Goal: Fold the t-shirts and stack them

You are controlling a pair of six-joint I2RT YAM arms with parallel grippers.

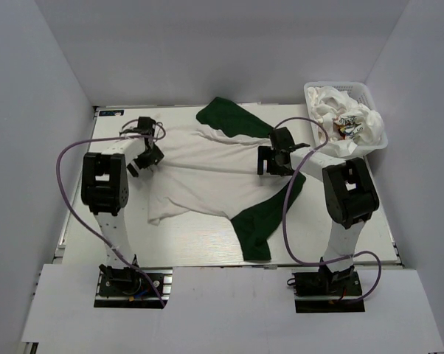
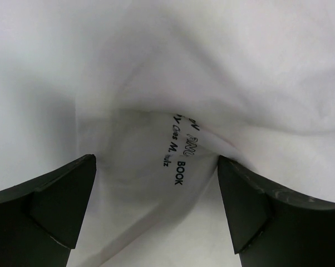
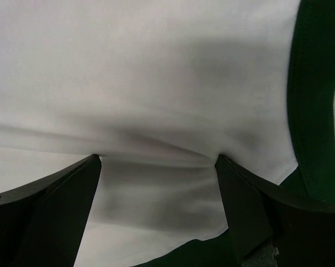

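A white t-shirt point(image 1: 207, 184) with dark green sleeves point(image 1: 262, 221) lies spread across the table. My left gripper point(image 1: 142, 158) is over its left edge. In the left wrist view the gripper point(image 2: 156, 183) is open, its jaws wide apart, with a bunched fold of white cloth point(image 2: 128, 150) carrying black printed text point(image 2: 180, 161) between them. My right gripper point(image 1: 272, 161) is at the shirt's right side, near the front green sleeve point(image 1: 229, 118). In the right wrist view it point(image 3: 156, 167) is open over a ridge of white cloth point(image 3: 156, 111), with green sleeve point(image 3: 318, 94) to the right.
A white lattice basket point(image 1: 377, 140) at the back right holds several crumpled white t-shirts point(image 1: 340, 110) with small colourful prints. White walls enclose the table on three sides. Purple cables loop beside both arms.
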